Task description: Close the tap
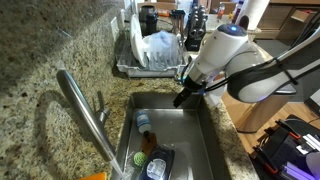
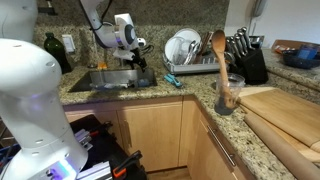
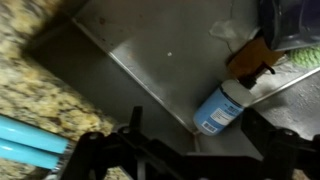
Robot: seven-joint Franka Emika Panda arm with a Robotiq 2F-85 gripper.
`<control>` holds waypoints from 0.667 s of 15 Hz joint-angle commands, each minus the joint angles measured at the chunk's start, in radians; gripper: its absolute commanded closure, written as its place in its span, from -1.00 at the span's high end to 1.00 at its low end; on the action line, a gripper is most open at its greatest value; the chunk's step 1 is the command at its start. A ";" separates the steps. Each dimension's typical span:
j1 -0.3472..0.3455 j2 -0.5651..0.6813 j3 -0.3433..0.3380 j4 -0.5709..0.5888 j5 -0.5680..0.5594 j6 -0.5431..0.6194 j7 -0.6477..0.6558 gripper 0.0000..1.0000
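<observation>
My black two-finger gripper [image 1: 184, 97] hangs over the far right corner of the steel sink [image 1: 165, 106], fingers spread, well apart from the long brushed-steel tap [image 1: 85, 108] at near left.

Granite countertop [image 1: 40, 60] was speckled tan, brown and black. Long brushed-steel tap [image 1: 85, 112] showed plain silver-grey. Rectangular steel sink [image 1: 190, 140] was same matte grey. Glossy robot arm [image 1: 232, 45] was white, its gripper [image 1: 184, 97] black. Small plastic bottle [image 3: 220, 108] was white with blue label. Thin handles [image 3: 30, 140] on granite were pale blue. Round plates [image 2: 185, 45] were white. Wooden cabinets [image 2: 150, 130] were honey-coloured, wooden spoon [image 2: 218, 45] light brown. Knife block [image 2: 250, 62] was black. Glass bottle [image 2: 52, 50] was dark green.
</observation>
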 commanded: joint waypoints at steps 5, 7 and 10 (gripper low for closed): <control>0.373 0.433 -0.299 0.466 -0.166 0.410 0.174 1.00; 0.349 0.377 -0.265 0.394 -0.137 0.385 0.163 1.00; 0.380 0.412 -0.287 0.432 -0.133 0.391 0.173 1.00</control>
